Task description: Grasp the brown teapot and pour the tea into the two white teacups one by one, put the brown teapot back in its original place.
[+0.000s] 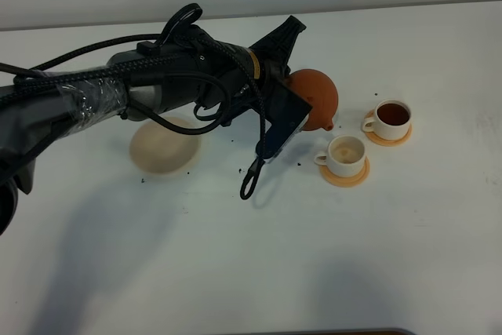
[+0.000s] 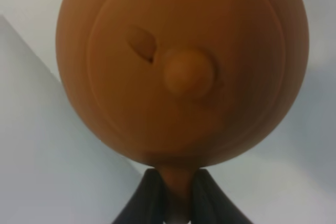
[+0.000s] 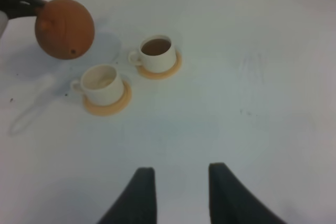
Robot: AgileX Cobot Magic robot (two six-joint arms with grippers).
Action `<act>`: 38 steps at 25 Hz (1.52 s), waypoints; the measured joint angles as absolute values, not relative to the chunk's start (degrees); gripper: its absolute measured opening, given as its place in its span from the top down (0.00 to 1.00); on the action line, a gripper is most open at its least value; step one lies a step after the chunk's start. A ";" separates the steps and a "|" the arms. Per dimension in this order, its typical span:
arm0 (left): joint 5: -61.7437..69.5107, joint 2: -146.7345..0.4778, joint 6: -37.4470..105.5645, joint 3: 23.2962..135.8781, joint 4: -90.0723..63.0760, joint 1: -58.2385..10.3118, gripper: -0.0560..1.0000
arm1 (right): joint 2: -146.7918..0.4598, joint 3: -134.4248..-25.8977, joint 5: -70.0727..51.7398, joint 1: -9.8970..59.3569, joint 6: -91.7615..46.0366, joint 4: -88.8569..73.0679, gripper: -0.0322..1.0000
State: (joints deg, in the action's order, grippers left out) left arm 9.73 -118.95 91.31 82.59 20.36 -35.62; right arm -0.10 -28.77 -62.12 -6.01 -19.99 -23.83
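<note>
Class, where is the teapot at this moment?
In the high view, the teapot is right of centre, held by the left gripper, just left of the front cup.

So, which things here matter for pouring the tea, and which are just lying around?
Job: round reddish-brown clay teapot, small white cup holding dark tea, matching nearer white cup, flat cream round disc, left gripper.
Just there: round orange coasters, dark specks, black cable loop.

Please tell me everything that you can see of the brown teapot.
The teapot is round, matte reddish-brown and looks like clay. Its lid has a small knob. The left gripper is shut on its handle; nothing else touches it. It hangs in the air, tipped, with its spout low beside the nearer cup. No stream is visible.
</note>
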 joint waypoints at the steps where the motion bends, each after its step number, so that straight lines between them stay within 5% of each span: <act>1: 9.46 -118.95 91.31 82.59 20.93 -35.69 0.84 | -0.10 -28.77 -62.12 -6.01 -19.99 -23.83 0.74; 38: 3.29 -120.27 101.93 82.59 24.83 -36.98 0.84 | -0.10 -28.77 -62.12 -6.01 -19.99 -23.83 0.74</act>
